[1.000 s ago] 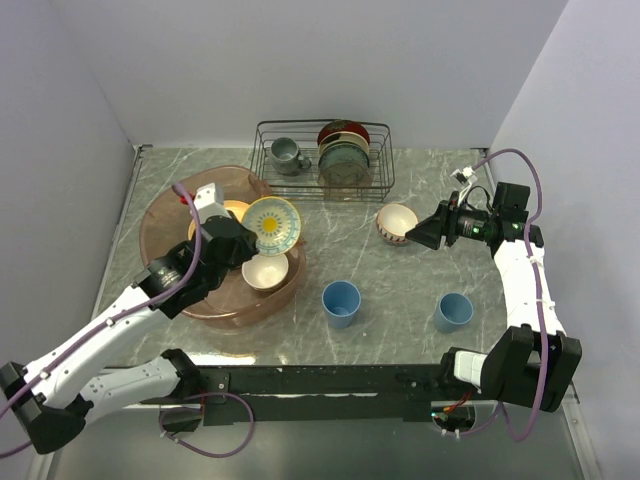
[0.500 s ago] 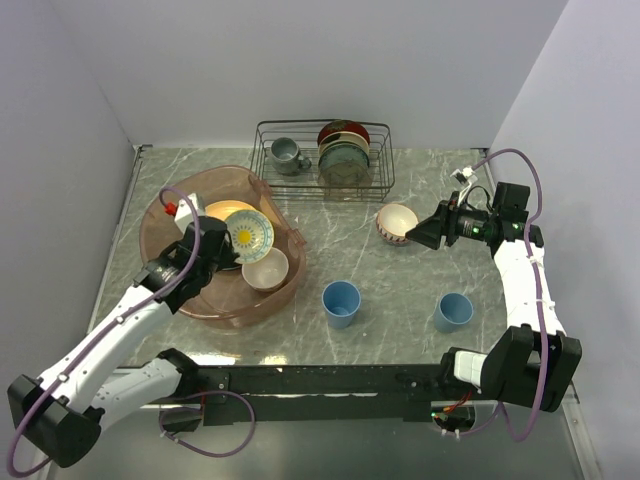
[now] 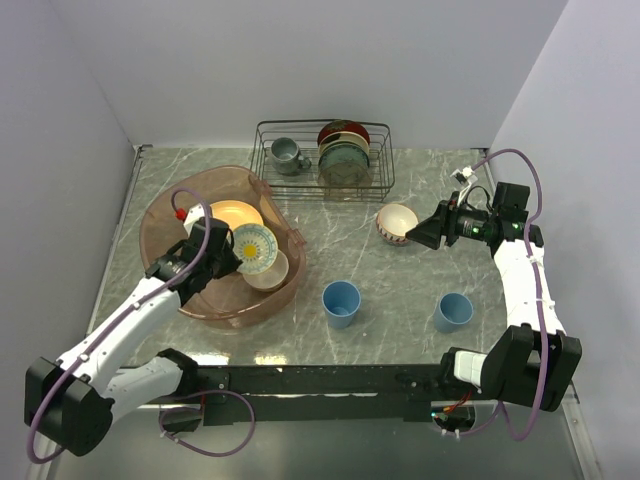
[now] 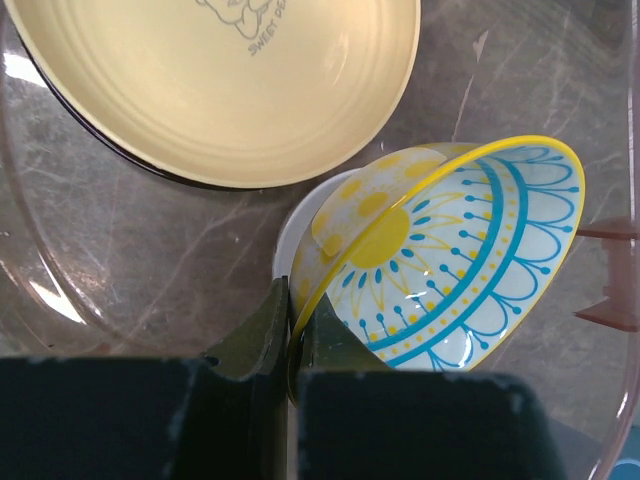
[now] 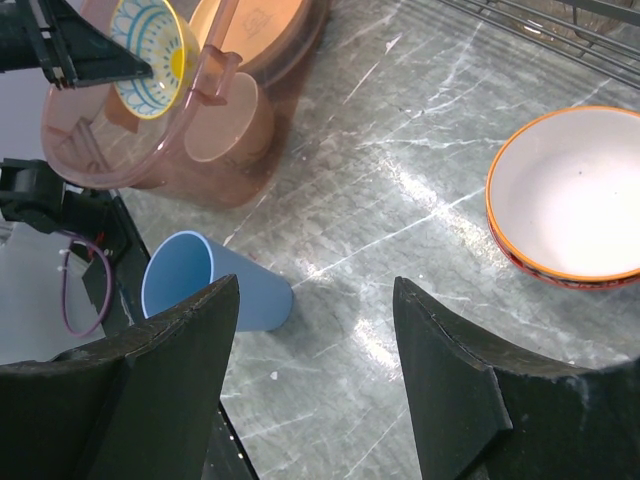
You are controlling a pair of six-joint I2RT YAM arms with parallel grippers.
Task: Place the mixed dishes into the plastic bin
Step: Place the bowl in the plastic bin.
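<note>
The left gripper (image 4: 292,300) pinches the rim of the yellow-rimmed patterned dish (image 4: 450,260), which tilts inside the plastic bin (image 3: 250,310) over the cream bowl (image 3: 270,275), close to the bin's right wall. The right gripper (image 5: 318,285) hangs spread wide beside the red-rimmed bowl (image 5: 570,195), with bare tabletop (image 5: 420,200) beneath it.

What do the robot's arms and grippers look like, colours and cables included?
Both the left arm and right arm have white links joined by black joints, with a purple cable looped along each. The left gripper and right gripper each have two dark, wedge-shaped fingers.
</note>
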